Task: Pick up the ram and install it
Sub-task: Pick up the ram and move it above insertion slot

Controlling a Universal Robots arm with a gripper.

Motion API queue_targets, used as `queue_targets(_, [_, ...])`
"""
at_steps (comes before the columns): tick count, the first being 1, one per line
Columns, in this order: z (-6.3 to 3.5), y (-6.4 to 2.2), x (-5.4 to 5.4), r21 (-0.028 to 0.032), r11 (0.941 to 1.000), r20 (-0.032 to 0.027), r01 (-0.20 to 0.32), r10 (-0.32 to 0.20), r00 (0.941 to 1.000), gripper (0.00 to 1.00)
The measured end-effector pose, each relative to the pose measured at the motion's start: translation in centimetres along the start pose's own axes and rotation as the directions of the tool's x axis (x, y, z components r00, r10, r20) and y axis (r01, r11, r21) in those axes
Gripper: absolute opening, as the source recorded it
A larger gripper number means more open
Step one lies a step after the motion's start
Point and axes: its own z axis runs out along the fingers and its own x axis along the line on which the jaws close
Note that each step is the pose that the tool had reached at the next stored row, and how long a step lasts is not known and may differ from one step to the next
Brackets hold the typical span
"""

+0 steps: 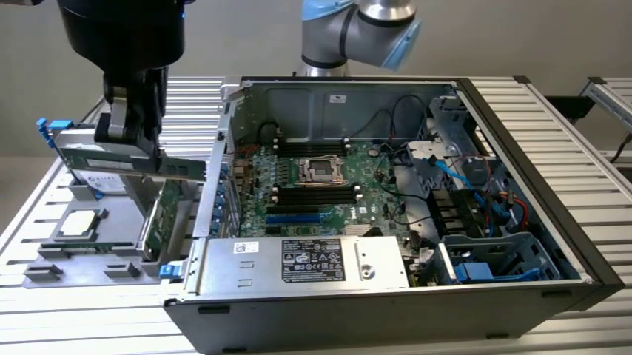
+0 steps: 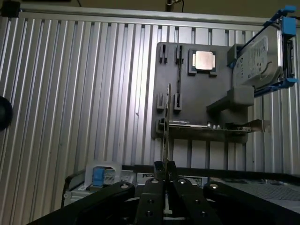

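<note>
The dark arm hangs straight down at 10 o'clock in the exterior view, and its black 2-finger gripper [image 1: 133,144] is clamped on the long, thin green ram stick [image 1: 118,161] with a white label. The ram is held in the air above the grey plastic parts tray [image 1: 89,260], at 9 o'clock from the open black computer case [image 1: 395,325].

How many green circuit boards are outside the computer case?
2. The long, thin green ram is clamped in the black gripper above the grey tray; the wider green expansion card stands in that tray. More may be hidden.
</note>
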Motion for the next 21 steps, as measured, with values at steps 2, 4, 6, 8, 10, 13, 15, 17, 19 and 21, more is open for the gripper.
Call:
queue_targets(2, [-0.32,-0.86,0.0,-0.0003,1.0,0.0,0.0,0.0,1.0,0.14])
queue_targets(4, [-0.62,-1.75,0.1,-0.0005,1.0,0.0,0.0,0.0,1.0,0.14])
queue_targets(6, [-0.87,-2.61,0.1,-0.0007,1.0,0.0,0.0,0.0,1.0,0.14])
queue_targets(8, [-1.07,-3.46,0.2,-0.0007,1.0,0.0,0.0,0.0,1.0,0.14])
queue_targets(10, [-1.22,-4.13,0.2,-0.0005,1.0,-0.0003,0.001,-0.001,1.0,0.14])
queue_targets(13, [-1.41,-5.02,0.0,0.0047,1.0,-0.0004,0.001,-0.001,1.0,0.14])
queue_targets(15, [-1.53,-5.59,-0.1,0.0123,0.9999,-0.0007,0.001,-0.001,1.0,0.14])
queue_targets(17, [-1.61,-5.96,-0.3,0.0295,0.9996,-0.0016,0.0,0.0,1.0,0.14])
queue_targets(19, [-1.67,-6.25,-0.4,0.052,0.9986,-0.0027,0.0,0.0,1.0,0.14])
queue_targets(21, [-1.73,-6.52,-0.5,0.0746,0.9972,-0.004,0.0,0.001,1.0,0.14])
